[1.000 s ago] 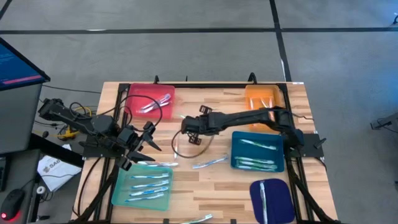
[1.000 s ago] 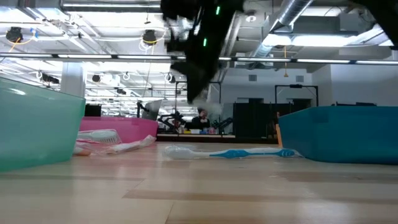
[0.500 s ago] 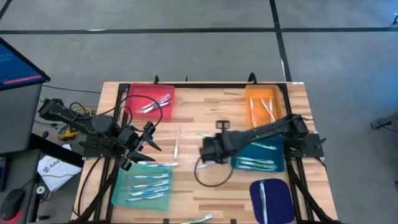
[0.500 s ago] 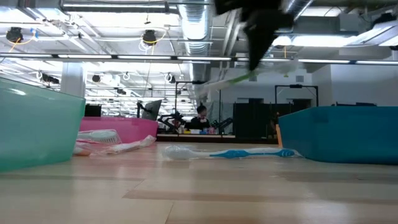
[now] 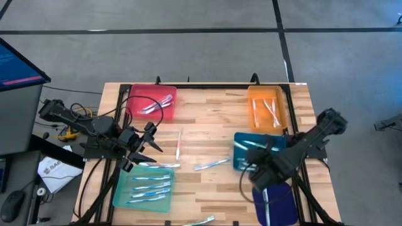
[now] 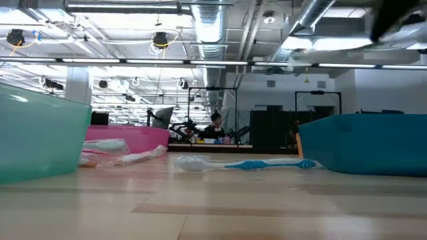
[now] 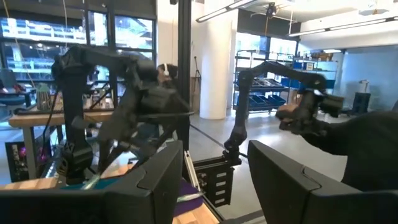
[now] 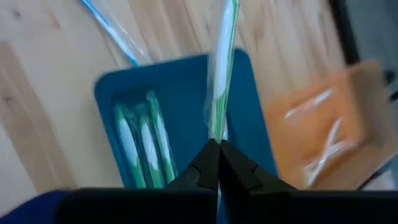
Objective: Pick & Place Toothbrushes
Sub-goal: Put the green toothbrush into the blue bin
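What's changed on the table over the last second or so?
The right gripper, shut on a green toothbrush, has swung from the table's middle back toward its own side and now hangs over the blue tray. The left gripper stayed put beside the teal tray. The loose toothbrushes and trays haven't moved.

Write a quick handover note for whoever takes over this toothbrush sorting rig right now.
Right gripper: shut on a green toothbrush, above the blue tray.
Left gripper: open, empty, waiting at the table's left side.
Done: toothbrushes lie in the red tray, orange tray, teal tray, blue tray and navy tray.
Left: place the held one; four loose toothbrushes remain on the table.
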You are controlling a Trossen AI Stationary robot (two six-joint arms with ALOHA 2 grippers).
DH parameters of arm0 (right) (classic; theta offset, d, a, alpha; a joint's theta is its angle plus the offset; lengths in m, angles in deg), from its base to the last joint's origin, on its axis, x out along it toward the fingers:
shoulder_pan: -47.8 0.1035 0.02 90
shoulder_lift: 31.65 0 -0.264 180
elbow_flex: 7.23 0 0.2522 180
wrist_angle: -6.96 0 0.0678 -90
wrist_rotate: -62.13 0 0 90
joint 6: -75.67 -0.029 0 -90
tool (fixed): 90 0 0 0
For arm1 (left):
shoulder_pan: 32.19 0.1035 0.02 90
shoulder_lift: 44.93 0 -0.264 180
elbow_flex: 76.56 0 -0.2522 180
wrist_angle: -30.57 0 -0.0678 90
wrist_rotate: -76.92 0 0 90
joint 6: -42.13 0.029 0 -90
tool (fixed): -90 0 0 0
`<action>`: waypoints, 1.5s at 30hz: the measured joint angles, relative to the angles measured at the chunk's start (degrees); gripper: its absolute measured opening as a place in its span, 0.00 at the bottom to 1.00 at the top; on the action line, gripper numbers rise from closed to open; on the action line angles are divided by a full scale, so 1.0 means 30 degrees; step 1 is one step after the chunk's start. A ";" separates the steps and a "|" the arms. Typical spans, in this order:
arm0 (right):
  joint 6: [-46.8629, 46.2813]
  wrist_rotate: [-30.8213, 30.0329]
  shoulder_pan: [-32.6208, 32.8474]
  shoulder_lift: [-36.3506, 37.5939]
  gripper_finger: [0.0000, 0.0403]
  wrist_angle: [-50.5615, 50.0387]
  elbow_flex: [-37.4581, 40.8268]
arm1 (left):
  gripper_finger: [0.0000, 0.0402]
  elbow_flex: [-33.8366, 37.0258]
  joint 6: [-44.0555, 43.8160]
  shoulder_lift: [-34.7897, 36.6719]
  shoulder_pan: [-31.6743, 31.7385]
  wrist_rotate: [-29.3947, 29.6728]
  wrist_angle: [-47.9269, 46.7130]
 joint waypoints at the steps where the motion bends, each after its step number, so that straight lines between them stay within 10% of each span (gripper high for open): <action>1: -0.0455 0.0193 0.0116 0.0596 0.00 0.0608 0.1101 | 0.44 0.0000 0.0104 0.0000 0.0000 0.0000 0.0058; 14: -0.2588 0.4710 0.0225 0.5991 0.00 0.7896 1.1396 | 0.44 0.0000 0.0572 -0.0006 0.0000 0.0006 0.0310; 45: 0.1925 0.4645 -0.1954 0.5565 0.04 0.8288 1.2303 | 0.44 0.0007 0.0419 -0.0335 0.0000 0.0015 0.0408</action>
